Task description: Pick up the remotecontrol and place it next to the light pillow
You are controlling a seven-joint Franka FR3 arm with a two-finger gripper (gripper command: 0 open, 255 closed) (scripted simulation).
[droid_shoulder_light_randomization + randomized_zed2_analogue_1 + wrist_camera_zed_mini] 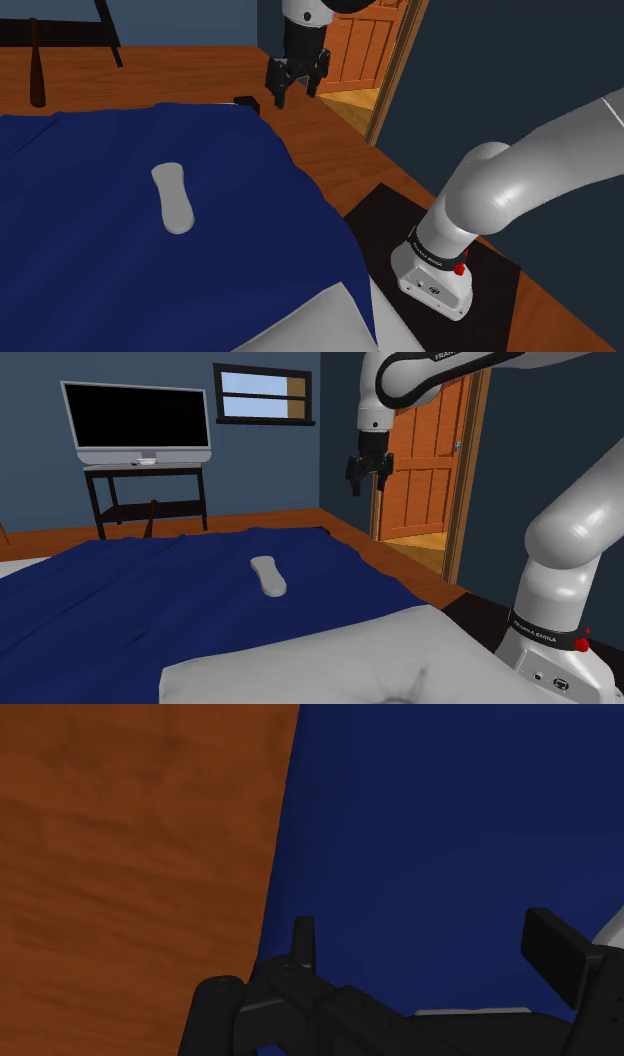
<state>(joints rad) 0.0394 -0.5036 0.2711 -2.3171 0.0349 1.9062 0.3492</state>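
A pale grey remote control (173,197) (267,575) lies flat on the dark blue blanket (90,260) of a bed, roughly mid-bed. The light grey pillow (312,322) (340,657) rests at the bed's near end, close to the arm's stand. My gripper (296,95) (367,485) hangs high over the bed's far corner, well away from the remote, pointing down. In the wrist view my gripper (428,949) is open with nothing between its fingers, above the edge where the blanket (450,824) meets the wooden floor (130,854).
A TV (135,422) stands on a dark table by the blue wall. An orange wooden door (420,452) is open beside the arm. A small black object (246,101) lies on the floor at the bed's corner. A dark bat (36,70) leans nearby.
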